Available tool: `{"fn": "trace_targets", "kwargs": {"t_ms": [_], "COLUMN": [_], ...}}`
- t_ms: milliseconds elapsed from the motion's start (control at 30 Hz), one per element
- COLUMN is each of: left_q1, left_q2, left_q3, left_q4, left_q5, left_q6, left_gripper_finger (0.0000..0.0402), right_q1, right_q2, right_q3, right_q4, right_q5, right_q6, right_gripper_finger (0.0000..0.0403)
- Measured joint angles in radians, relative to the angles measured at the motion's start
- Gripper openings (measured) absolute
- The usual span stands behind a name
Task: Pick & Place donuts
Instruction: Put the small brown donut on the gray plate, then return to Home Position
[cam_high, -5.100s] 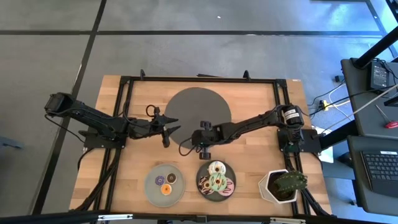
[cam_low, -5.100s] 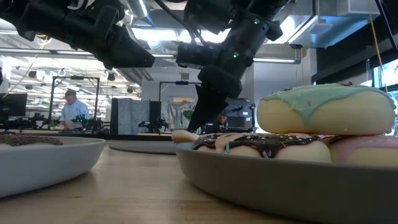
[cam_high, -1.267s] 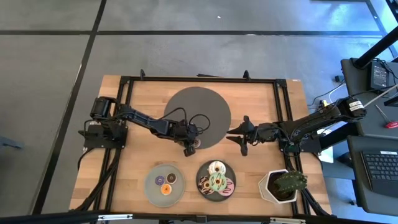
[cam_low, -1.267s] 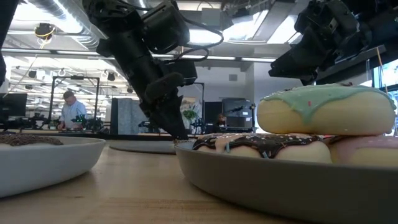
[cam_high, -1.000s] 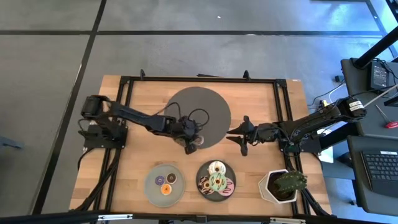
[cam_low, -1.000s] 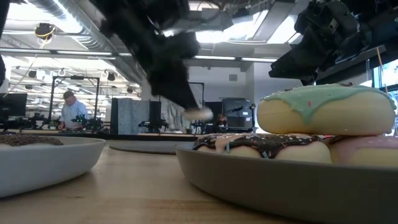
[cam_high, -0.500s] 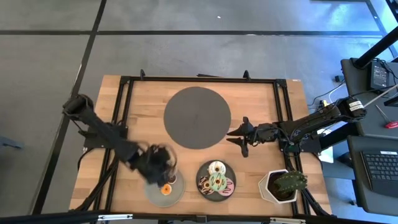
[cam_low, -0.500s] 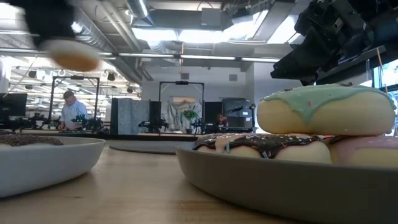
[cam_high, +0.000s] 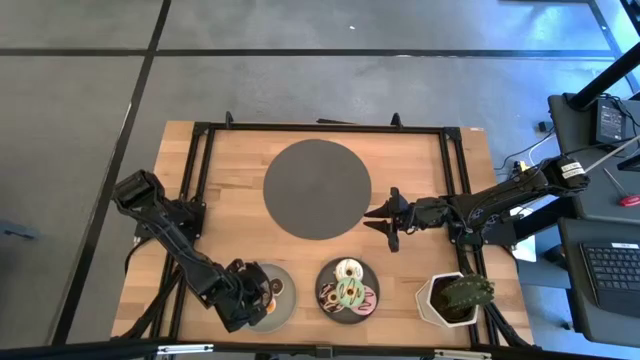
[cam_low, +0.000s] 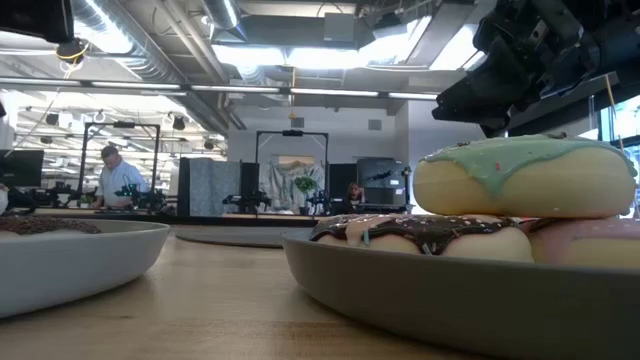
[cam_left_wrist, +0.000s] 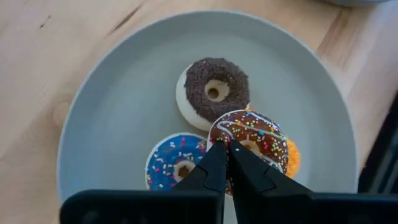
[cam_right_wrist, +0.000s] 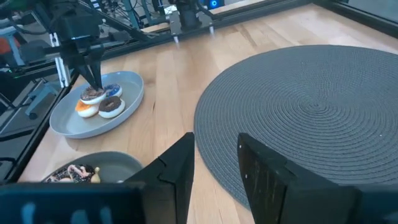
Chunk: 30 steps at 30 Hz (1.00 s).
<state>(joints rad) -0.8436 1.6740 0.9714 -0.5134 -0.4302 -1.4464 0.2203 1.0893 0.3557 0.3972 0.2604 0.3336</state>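
Observation:
A grey plate (cam_left_wrist: 112, 106) near the table's front edge holds a chocolate-sprinkled mini donut (cam_left_wrist: 213, 92), a blue-iced one (cam_left_wrist: 173, 167) and an orange one (cam_left_wrist: 291, 158). My left gripper (cam_left_wrist: 225, 144) is over this plate (cam_high: 280, 300), shut on a brown-iced mini donut with coloured sprinkles (cam_left_wrist: 252, 138) that lies over the orange one. A dark plate (cam_high: 347, 312) beside it carries green, pink and chocolate-iced donuts (cam_low: 520, 175). My right gripper (cam_high: 385, 220) waits open, above the table right of the round dark mat (cam_high: 317, 188). My left gripper pinches the brown-iced donut's rim (cam_left_wrist: 231, 132) between its two fingers (cam_left_wrist: 211, 168), on the side toward the blue-iced donut. It reaches down from above. The donut lies over the orange donut; whether it rests on it I cannot tell.
A potted cactus (cam_high: 457, 298) stands at the near right corner. Black frame rails (cam_high: 195, 180) run along the table's sides. Bare wood lies between the mat and the two plates. A person (cam_low: 118, 180) is far off in the room behind.
My left gripper has carried the brown-iced donut from the mat's near edge toward the table's near left, lifting it clear and bringing it down over the grey plate, onto the orange donut's place. It has gone from open to shut. My right gripper has risen, moved off to the right and opened.

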Motion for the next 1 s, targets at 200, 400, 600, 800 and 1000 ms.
{"fn": "trace_targets", "kwargs": {"t_ms": [200, 400, 600, 800, 1000], "left_q1": [0.001, 0.001, 0.002, 0.003, 0.013], "left_q2": [0.004, 0.004, 0.003, -0.040, -0.109], "left_q3": [0.000, 0.000, 0.000, 0.000, 0.000], "left_q4": [-0.021, -0.029, -0.029, -0.029, -0.066], "left_q5": [0.002, -0.002, -0.012, -0.024, -0.038], "left_q6": [0.000, 0.002, 0.022, 0.027, 0.067], "left_gripper_finger": [0.0006, 0.0020, 0.0035, 0.0058, 0.0090], "right_q1": [0.000, 0.000, 0.000, 0.000, 0.000], "right_q2": [0.000, 0.000, 0.000, 0.000, 0.000], "right_q3": [0.000, 0.000, 0.000, 0.000, 0.000], "right_q4": [0.000, -0.001, -0.006, -0.006, -0.007], "right_q5": [0.000, 0.000, 0.000, 0.000, 0.000], "right_q6": [0.005, 0.004, 0.003, 0.003, 0.002], "right_gripper_finger": [0.0124, 0.0124, 0.0124, 0.0124, 0.0124]}}
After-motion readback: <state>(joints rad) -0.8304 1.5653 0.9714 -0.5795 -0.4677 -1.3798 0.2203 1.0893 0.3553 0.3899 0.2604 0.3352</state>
